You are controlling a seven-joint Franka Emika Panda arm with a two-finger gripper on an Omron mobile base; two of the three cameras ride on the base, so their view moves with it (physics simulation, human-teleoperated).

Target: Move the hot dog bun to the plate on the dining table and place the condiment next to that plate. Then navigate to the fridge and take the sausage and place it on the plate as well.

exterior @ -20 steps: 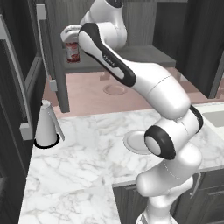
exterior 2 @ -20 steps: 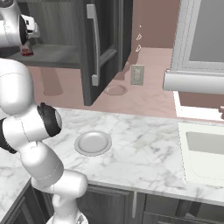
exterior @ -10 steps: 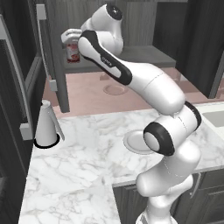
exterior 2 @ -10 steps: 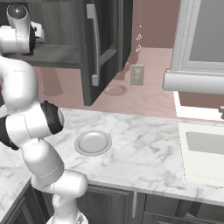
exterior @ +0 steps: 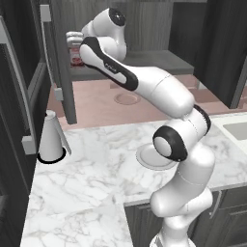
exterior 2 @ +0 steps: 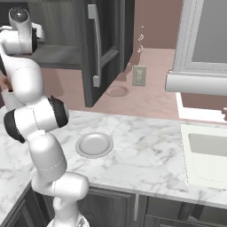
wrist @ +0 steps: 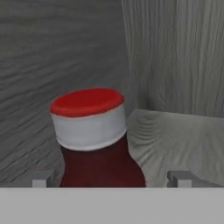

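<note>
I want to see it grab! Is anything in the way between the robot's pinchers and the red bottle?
No. In the hand view the condiment bottle stands in the gap of the open gripper, with nothing in front of it.

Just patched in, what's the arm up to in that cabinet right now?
The arm is reaching into the open upper cabinet, going for the condiment bottle, a dark red bottle with a red cap and white collar standing on the shelf. The gripper is open, with a fingertip on either side of the bottle's body, and has not closed on it. The plate sits bare on the marble counter below, so nothing has been delivered yet.
</note>
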